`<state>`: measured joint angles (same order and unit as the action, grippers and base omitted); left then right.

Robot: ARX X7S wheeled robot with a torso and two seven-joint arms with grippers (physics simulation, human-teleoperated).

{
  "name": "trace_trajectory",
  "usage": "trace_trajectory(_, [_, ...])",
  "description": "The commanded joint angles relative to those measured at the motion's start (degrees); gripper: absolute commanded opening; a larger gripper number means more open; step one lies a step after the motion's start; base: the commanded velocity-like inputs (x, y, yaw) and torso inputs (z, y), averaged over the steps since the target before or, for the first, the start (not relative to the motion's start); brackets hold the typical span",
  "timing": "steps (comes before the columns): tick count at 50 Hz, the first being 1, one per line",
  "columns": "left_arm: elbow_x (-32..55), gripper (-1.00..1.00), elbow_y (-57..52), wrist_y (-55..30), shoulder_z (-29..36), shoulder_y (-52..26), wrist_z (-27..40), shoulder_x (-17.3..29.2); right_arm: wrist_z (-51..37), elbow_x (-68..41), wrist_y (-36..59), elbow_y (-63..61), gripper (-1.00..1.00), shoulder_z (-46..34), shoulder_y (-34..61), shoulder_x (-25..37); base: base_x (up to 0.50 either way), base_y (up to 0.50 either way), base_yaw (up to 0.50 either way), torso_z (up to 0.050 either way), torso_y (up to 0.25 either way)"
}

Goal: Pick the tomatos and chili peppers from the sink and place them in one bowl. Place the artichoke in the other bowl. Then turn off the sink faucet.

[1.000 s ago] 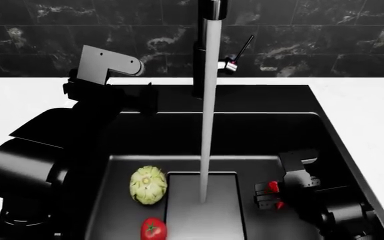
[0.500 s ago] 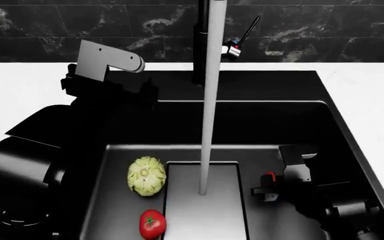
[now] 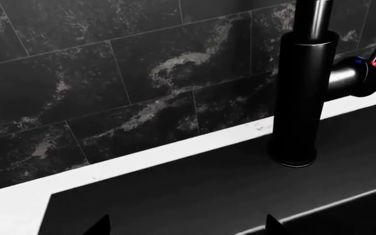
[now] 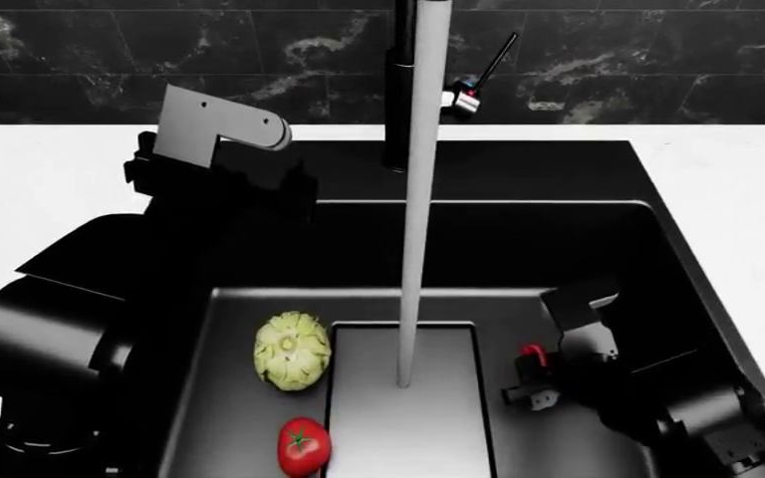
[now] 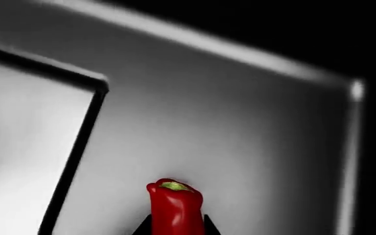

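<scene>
In the black sink [image 4: 648, 259] a pale green artichoke [image 4: 291, 351] lies left of the recessed floor panel [image 4: 409, 418]. A red tomato [image 4: 303, 445] lies just in front of the artichoke. My right gripper [image 4: 529, 383] hangs low over the sink's right side, shut on a red chili pepper [image 4: 530, 353]. In the right wrist view the chili pepper [image 5: 175, 205] sticks out between the fingertips of the right gripper [image 5: 175, 229]. My left gripper [image 3: 186, 229] is open and empty near the back rim, left of the sink faucet [image 3: 302, 98]. Neither bowl is in view.
Water [image 4: 416, 219] runs from the faucet [image 4: 400, 90] down onto the floor panel. The thin lever handle [image 4: 492, 62] slants up to the faucet's right. White counter [image 4: 37, 189] flanks the sink on both sides, with a dark marble wall [image 4: 117, 60] behind.
The right gripper has lifted and tilted a little with the chili pepper in it. The head view shifted slightly a second ago. The left arm has barely moved.
</scene>
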<state>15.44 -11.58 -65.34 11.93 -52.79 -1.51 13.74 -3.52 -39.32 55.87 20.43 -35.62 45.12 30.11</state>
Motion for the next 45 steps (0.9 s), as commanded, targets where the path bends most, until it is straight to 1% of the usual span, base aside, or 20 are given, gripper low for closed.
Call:
trace_trajectory(1, [0.04, 1.0, -0.29, 0.52, 0.27, 0.12, -0.57, -0.17, -6.4, -8.57, 15.36, -25.08, -1.0, 4.33, -0.91, 6.04, 0.0, 0.0, 0.0, 0.0, 0.0])
trace_trajectory(12, [0.43, 1.0, -1.47, -0.72, 0.69, 0.08, -0.36, 0.19, -17.86, -23.45, 33.28, -38.17, -1.0, 17.25, 6.92, 6.12, 0.0, 0.0, 0.0, 0.0, 0.0])
trace_trajectory(14, [-0.9, 1.0, -2.05, 1.06, 2.96, 0.17, -0.29, 1.36, -21.76, -28.52, 33.92, -38.35, -1.0, 18.22, 8.93, 6.84, 0.0, 0.0, 0.0, 0.0, 0.0])
trace_trajectory(16, [-0.71, 1.0, -2.48, -0.68, 2.96, 0.1, 0.06, 1.26, -25.7, -33.79, 33.4, -39.8, -1.0, 21.97, 10.54, 7.21, 0.0, 0.0, 0.0, 0.0, 0.0])
trace_trajectory(18, [-1.03, 1.0, -2.98, -1.69, 3.17, 0.15, 0.83, 1.24, -31.0, -40.55, 33.74, -39.5, -1.0, 21.57, 13.85, 9.14, 0.0, 0.0, 0.0, 0.0, 0.0])
trace_trajectory(22, [-0.18, 1.0, -8.03, -8.79, 2.67, -0.69, 1.7, 1.53, -43.57, -57.42, 33.27, -38.4, -1.0, 19.4, 21.89, 15.24, 0.0, 0.0, 0.0, 0.0, 0.0])
trace_trajectory(23, [0.5, 1.0, -10.51, -8.04, 4.49, -0.57, 0.0, 3.0, -46.65, -61.1, 32.37, -37.9, -1.0, 19.24, 23.44, 16.8, 0.0, 0.0, 0.0, 0.0, 0.0])
trace_trajectory(24, [1.02, 1.0, -11.3, -11.64, 2.51, -0.93, 1.04, 1.48, -48.34, -63.68, 32.5, -37.54, -1.0, 18.39, 25.98, 18.16, 0.0, 0.0, 0.0, 0.0, 0.0])
trace_trajectory(29, [4.05, 1.0, -18.53, -23.31, 0.68, -5.53, 0.48, 1.07, -53.43, -70.77, 32.19, -35.02, -1.0, 14.38, 36.31, 21.43, 0.0, 0.0, 0.0, 0.0, 0.0])
trace_trajectory(30, [9.9, 1.0, -18.45, -24.63, -1.02, -6.55, 4.49, 1.82, -53.32, -70.73, 31.88, -35.32, -1.0, 14.33, 36.14, 21.7, 0.0, 0.0, 0.0, 0.0, 0.0])
trace_trajectory(33, [35.69, 1.0, -14.4, -24.6, -3.48, -8.71, 30.04, 7.05, -52.02, -68.43, 31.27, -35.97, -1.0, 14.66, 34.95, 21.76, 0.0, 0.0, 0.0, 0.0, 0.0])
trace_trajectory(34, [44.28, 1.0, -12.45, -24.57, -3.87, -9.21, 36.78, 8.16, -52.48, -69.39, 31.27, -35.66, -1.0, 14.2, 35.84, 22.38, 0.0, 0.0, 0.0, 0.0, 0.0])
trace_trajectory(36, [61.47, 1.0, -9.47, -24.41, -3.91, -9.86, 46.46, 9.34, -52.99, -69.77, 31.16, -35.35, -1.0, 13.24, 36.74, 22.56, 0.0, 0.0, 0.0, 0.0, 0.0])
trace_trajectory(37, [69.15, 1.0, -9.5, -24.16, -3.55, -10.14, 49.45, 9.95, -53.7, -70.34, 30.9, -35.5, -1.0, 12.68, 37.1, 22.67, 0.0, 0.0, 0.0, 0.0, 0.0])
trace_trajectory(38, [77.74, 1.0, -5.52, -23.55, -3.44, -10.3, 57.77, 10.52, -54.0, -70.53, 30.6, -35.75, -1.0, 12.46, 37.19, 22.72, 0.0, 0.0, 0.0, 0.0, 0.0])
trace_trajectory(40, [87.82, 1.0, -3.77, -21.26, -2.08, -9.74, 64.01, 12.28, -53.13, -69.17, 30.28, -36.66, -1.0, 12.86, 36.17, 22.87, 0.0, 0.0, 0.0, 0.0, 0.0])
trace_trajectory(41, [92.03, 1.0, -2.89, -17.63, -2.44, -8.75, 67.97, 12.42, -52.7, -68.7, 30.13, -36.93, -1.0, 12.95, 35.69, 22.93, 0.0, 0.0, 0.0, 0.0, 0.0])
trace_trajectory(43, [96.94, 1.0, -4.14, -20.39, 2.88, -9.53, 70.02, 14.64, -52.5, -68.51, 29.95, -36.9, -1.0, 12.69, 35.46, 23.17, 0.0, 0.0, 0.0, 0.0, 0.0])
trace_trajectory(44, [102.99, 1.0, -3.02, -15.9, 5.63, -9.22, 75.19, 16.25, -52.99, -69.14, 29.93, -36.59, -1.0, 12.2, 36.22, 23.24, 0.0, 0.0, 0.0, 0.0, 0.0])
trace_trajectory(45, [104.83, 1.0, -3.32, -14.69, 7.19, -9.09, 77.21, 16.69, -53.6, -69.77, 29.9, -36.45, -1.0, 11.75, 37.23, 23.29, 0.0, 0.0, 0.0, 0.0, 0.0])
